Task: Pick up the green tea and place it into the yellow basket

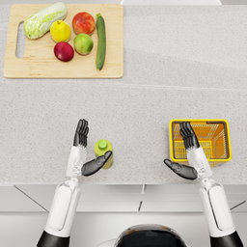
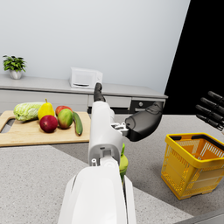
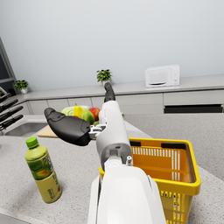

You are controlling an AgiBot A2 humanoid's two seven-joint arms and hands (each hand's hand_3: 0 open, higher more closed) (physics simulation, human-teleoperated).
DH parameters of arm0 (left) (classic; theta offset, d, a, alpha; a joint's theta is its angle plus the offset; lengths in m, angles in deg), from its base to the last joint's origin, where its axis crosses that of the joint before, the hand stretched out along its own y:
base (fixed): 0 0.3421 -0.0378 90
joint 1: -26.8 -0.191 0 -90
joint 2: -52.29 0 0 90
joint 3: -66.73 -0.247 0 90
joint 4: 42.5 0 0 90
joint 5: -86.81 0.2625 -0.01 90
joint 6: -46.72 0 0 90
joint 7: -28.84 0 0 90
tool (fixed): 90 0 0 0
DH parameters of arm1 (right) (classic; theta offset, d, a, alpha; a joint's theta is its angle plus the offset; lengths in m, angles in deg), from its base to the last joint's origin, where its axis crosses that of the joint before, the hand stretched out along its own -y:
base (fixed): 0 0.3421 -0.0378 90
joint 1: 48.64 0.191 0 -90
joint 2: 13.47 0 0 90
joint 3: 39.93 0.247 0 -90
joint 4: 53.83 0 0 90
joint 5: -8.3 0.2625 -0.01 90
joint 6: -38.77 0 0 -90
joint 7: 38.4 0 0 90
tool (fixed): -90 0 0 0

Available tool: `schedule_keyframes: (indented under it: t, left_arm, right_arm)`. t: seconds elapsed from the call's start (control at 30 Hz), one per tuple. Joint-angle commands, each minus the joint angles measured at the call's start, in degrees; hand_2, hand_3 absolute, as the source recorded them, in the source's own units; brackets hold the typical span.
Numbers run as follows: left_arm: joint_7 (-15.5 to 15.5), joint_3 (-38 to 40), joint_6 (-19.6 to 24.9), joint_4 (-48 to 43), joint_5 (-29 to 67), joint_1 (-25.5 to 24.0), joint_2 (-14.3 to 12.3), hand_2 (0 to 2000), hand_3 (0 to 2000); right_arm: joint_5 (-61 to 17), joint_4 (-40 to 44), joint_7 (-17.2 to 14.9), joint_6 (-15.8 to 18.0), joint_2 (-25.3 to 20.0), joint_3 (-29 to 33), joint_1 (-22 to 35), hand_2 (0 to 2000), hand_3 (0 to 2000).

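Plainly the tea is not yet lifted: it stands upright on the bench at lower left of centre in the head view, green cap up, well apart from the basket at lower right. In the right wrist view the same bottle stands free at lower left, nothing wrapped round it. The left hand is just beside it, open, its fingers stretched flat away from the robot along the bottle's left side and the thumb reaching over the bottle's near edge; whether the thumb touches the bottle I cannot tell. So, as I judge it, the reach is not yet done and the grasp, lift, carry across and drop into the basket all remain. The right hand is open too, holding nothing, fingers spread over the basket's left rim and thumb pointing left. Further out, at upper left, a board carries a cabbage, fruit and a cucumber.
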Motion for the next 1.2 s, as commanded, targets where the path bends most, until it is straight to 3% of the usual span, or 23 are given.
schedule_keyframes:
  t: [0.03, 0.37, 0.47, 0.6, 0.77, 0.93, 1.2]
  left_arm:
    - [0.0, 0.0, 0.0, 0.0, 0.0, 0.0, 0.0, 0, 0]
    - [0.0, -1.7, 0.0, 0.9, 0.0, 0.1, -0.1, 0, 0]
    - [3.6, 2.7, 3.6, -3.5, 0.0, 0.4, -0.8, 0, 0]
    - [5.2, 5.7, 5.2, -6.1, 0.0, -1.6, -0.6, 0, 0]
    - [5.7, 4.8, 5.7, -6.6, 12.7, -3.9, -0.5, 0, 0]
    - [5.7, 2.3, 5.8, -0.3, 23.6, -3.6, -1.3, 0, 0]
    - [5.8, -2.9, 5.8, 14.5, 26.7, -1.9, -3.3, 0, 0]
  right_arm:
    - [0.0, 0.0, 0.0, 0.0, 0.0, 0.0, 0.0, 0, 0]
    - [0.0, 0.9, 0.0, 0.0, -0.1, -1.7, 0.1, 0, 0]
    - [0.0, -4.0, 3.7, -3.6, -1.0, 3.1, 1.0, 0, 0]
    - [0.0, -8.2, 5.2, -5.2, -0.8, 9.3, -1.8, 0, 0]
    - [-12.7, -10.2, 5.7, -5.6, -1.1, 14.0, -6.0, 0, 0]
    - [-21.9, -8.8, 5.8, -5.7, -1.7, 13.6, -4.1, 0, 0]
    - [-24.2, -9.1, 5.8, -5.7, -2.4, 12.9, -4.9, 0, 0]
